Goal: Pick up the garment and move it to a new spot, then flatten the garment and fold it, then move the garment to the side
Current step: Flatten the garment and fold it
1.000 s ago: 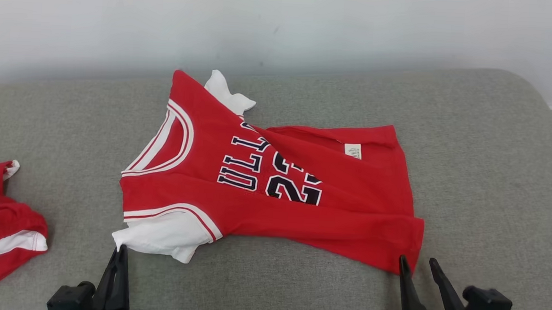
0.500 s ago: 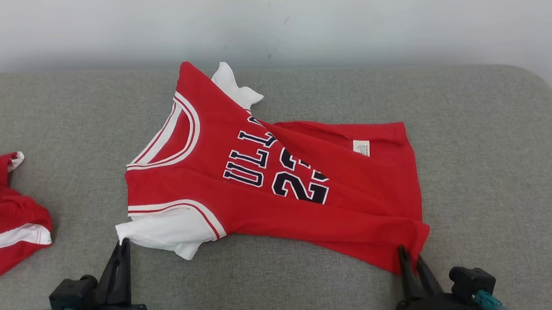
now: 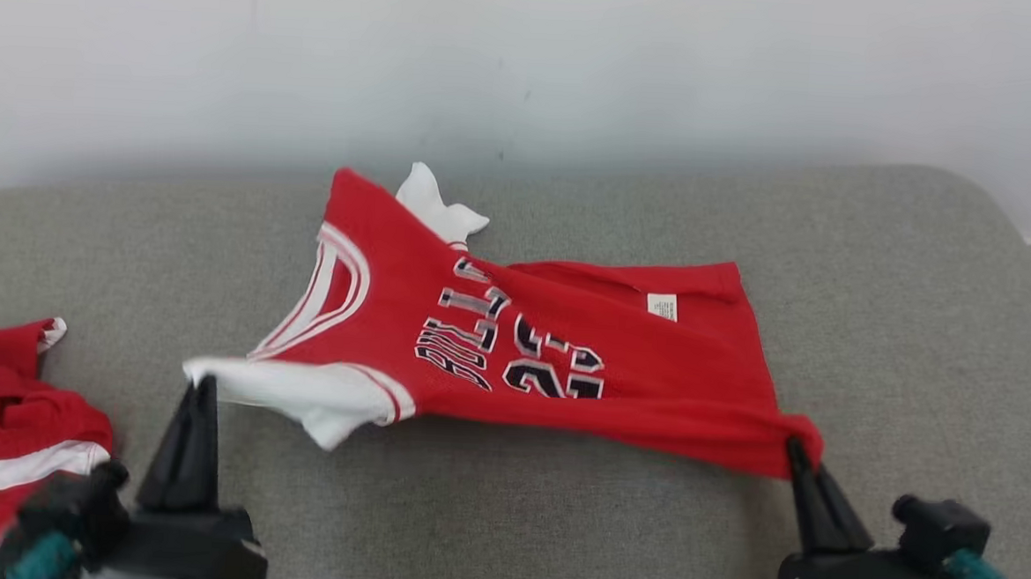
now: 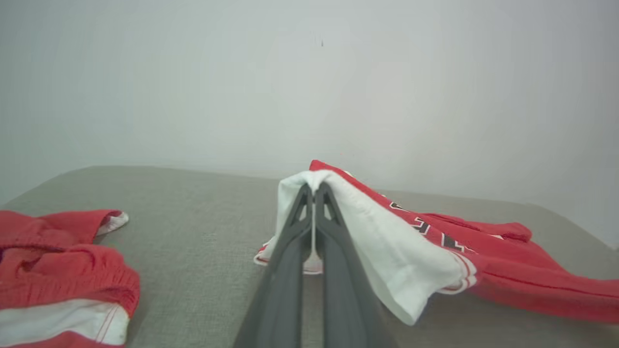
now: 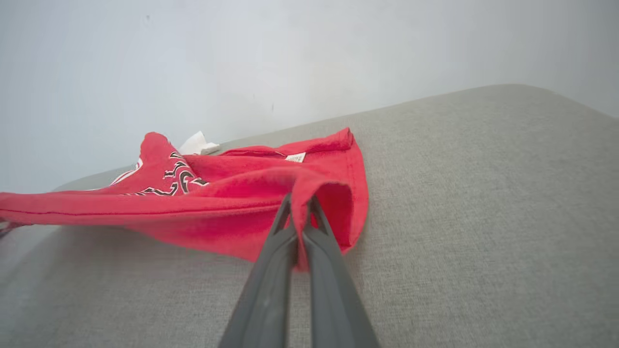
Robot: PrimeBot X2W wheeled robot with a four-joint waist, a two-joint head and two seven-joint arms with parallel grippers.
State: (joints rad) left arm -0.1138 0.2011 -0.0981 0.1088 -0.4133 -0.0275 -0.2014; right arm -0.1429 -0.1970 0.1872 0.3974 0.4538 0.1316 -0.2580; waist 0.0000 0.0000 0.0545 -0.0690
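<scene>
Head view. Closed the right fingers (image 3: pixel 809 503) within the last second, from spread wide beside the hem to clamped on the near right hem corner of the red basketball jersey with white sleeves and dark lettering (image 3: pixel 565 363). Pinching the near white sleeve tip with the left fingers (image 3: pixel 185 457), shut as before. Raised both corners off the grey woven-fabric mattress (image 3: pixel 918 346), stretching the near edge taut between the two grips and leaving the far side resting around the middle, toward the far edge. Left untouched at the left edge: a crumpled red-and-white garment (image 3: pixel 14 422).

Left wrist view. Clenched on white sleeve cloth (image 4: pixel 387 251), draped over both left fingers (image 4: pixel 290 270).

Right wrist view. Nipping a fold of red hem between the right fingers (image 5: pixel 271 290), well above the mattress.

Probably means pick-up secured on both sides; ready to carry to the new spot.
</scene>
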